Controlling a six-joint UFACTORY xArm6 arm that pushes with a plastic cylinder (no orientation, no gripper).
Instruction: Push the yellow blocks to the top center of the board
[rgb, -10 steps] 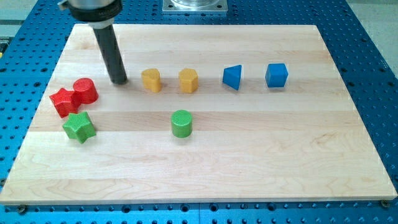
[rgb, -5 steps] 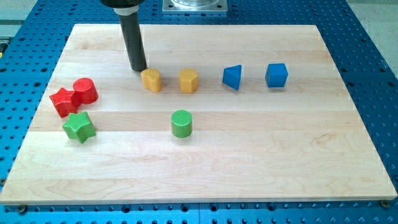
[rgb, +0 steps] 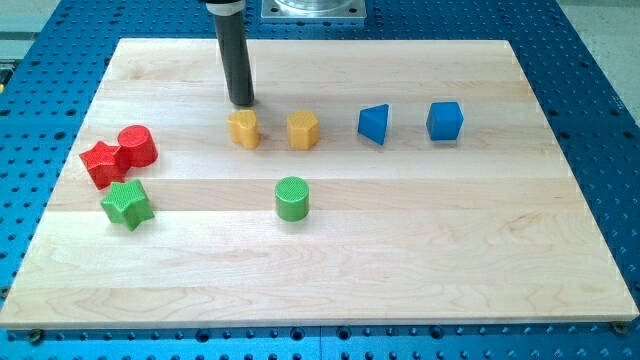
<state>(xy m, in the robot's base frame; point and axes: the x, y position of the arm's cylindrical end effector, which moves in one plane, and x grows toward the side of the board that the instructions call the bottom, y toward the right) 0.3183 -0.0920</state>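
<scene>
Two yellow blocks lie side by side left of the board's middle: a rounded yellow block (rgb: 243, 129) and a hexagonal yellow block (rgb: 303, 130) to its right. They are apart from each other. My tip (rgb: 241, 102) rests on the board just above the left yellow block, with a small gap between them. The rod rises from the tip to the view's top edge.
A blue wedge-shaped block (rgb: 374, 124) and a blue cube (rgb: 445, 121) lie right of the yellow ones. A green cylinder (rgb: 292, 198) lies below them. A red star (rgb: 102, 163), a red cylinder (rgb: 137, 146) and a green star (rgb: 127, 204) cluster at the left on the wooden board (rgb: 400, 260).
My tip has moved right and up, from left of the yellow blocks to just above the left one. No block has moved.
</scene>
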